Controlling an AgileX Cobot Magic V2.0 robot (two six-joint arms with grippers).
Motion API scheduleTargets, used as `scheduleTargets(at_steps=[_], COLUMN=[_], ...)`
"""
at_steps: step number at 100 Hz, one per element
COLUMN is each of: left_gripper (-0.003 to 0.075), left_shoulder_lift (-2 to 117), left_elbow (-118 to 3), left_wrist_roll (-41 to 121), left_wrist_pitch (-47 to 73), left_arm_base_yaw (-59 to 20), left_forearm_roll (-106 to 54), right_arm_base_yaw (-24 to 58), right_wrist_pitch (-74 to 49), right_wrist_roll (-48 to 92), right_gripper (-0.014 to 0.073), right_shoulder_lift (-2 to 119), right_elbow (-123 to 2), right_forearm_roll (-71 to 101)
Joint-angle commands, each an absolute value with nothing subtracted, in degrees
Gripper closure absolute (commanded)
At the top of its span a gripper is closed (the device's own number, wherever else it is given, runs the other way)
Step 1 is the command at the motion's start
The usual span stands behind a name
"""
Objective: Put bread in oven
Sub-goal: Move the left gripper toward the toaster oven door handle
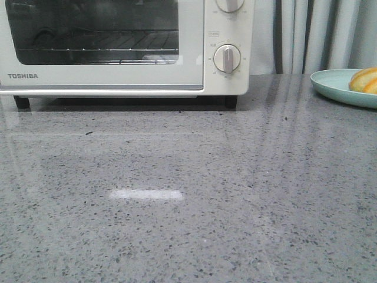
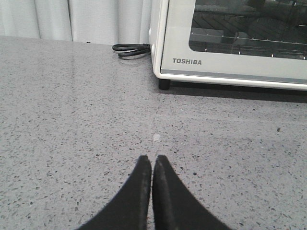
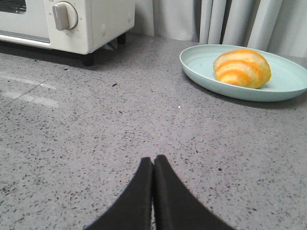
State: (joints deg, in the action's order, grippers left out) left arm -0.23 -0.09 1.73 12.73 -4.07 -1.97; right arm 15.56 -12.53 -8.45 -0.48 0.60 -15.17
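Golden-orange with paler yellow stripes and a glossy crust, the bread point(image 3: 242, 67) lies on the pale green plate point(image 3: 201, 67), toward its near side. The right wrist view shows the whole roll; the front view shows only a cropped edge of the bread point(image 1: 365, 80) and part of the plate point(image 1: 333, 85) at the right border of the grey speckled table point(image 1: 188, 194).

The oven point(image 1: 118, 73) stands at the rear left of the table, well apart from the plate, with its glass door closed. The front view shows the wire rack point(image 1: 112, 48) behind the glass and the lower dial point(image 1: 227, 58). Only the left wrist view shows a black coiled cable point(image 2: 132, 50) lying just beside the oven point(image 2: 230, 67), in front of the curtain point(image 2: 72, 21).

Left gripper point(image 2: 152, 167): fingers pressed together, holding nothing, above bare table in front of the oven.

Right gripper point(image 3: 153, 167): fingers pressed together, holding nothing, above bare table, apart from the plate. Neither gripper appears in the front view
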Motion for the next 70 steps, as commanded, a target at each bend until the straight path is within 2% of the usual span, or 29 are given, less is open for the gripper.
scheduleTargets(at_steps=[1, 70], left_gripper=[0.0741, 0.0741], left_shoulder_lift=[-2.00, -2.00], left_elbow=[1.42, 1.42], left_wrist_roll=[1.74, 1.74], left_wrist_pitch=[8.35, 8.35], left_arm_base_yaw=[-3.85, -3.85], left_forearm_roll=[-2.49, -2.49], right_arm_base_yaw=[15.28, 15.28], right_wrist_pitch=[-8.31, -7.56], right_wrist_roll=[-8.06, -8.06], right_gripper=[0.0652, 0.0652], right_shoulder_lift=[-1.74, -1.74], right_elbow=[1.32, 1.32], right_forearm_roll=[-16.03, -16.03])
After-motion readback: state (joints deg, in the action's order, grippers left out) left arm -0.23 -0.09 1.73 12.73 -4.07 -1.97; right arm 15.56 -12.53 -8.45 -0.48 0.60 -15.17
